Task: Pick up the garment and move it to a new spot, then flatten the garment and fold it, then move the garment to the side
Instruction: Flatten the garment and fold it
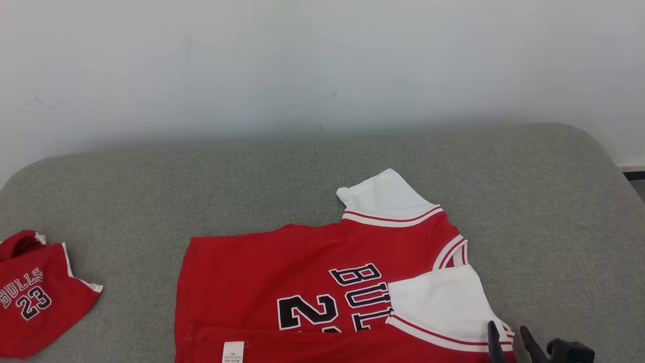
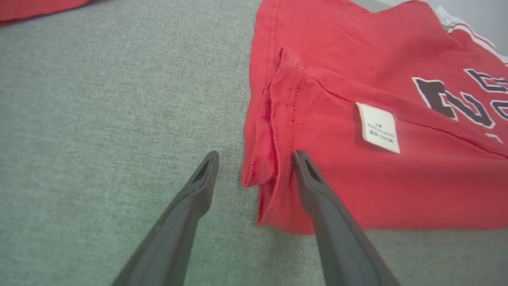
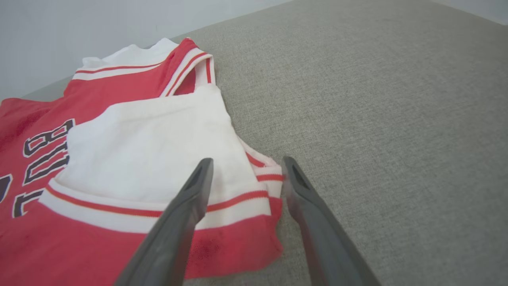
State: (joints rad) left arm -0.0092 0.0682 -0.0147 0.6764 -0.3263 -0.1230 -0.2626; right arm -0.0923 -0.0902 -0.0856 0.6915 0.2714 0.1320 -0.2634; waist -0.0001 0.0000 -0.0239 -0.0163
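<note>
Left gripper (image 2: 254,159) is spread wide at the jersey's (image 1: 282,272) hem end. One finger sits over the red cloth and the other over bare grey cushion (image 1: 151,191) just outside the jersey's edge, so the doubled hem corner lies between them. Nothing is gripped.

At the jersey's other end the right gripper (image 3: 247,162) is also released. Its fingers straddle the near corner of the white sleeve (image 3: 151,147), where the striped trim meets the jersey's red edge.

The jersey lies flat on the cushion, hem to the robot's left and collar to its right. Its near strip is turned over onto the body, which is why the care label (image 2: 379,127) shows face up. The sleeve is folded in across the jersey's lettering, while the far sleeve (image 1: 383,196) pokes out beyond the jersey's back edge.

With one gripper at each end of the jersey's near fold, I'd judge this is the folding stage, with that edge just turned over and let go. At the hem end the layers are left bunched.

Well off the jersey's hem side lies a second red piece (image 1: 35,297), apart from it and likely leaving room for the final shift aside.
</note>
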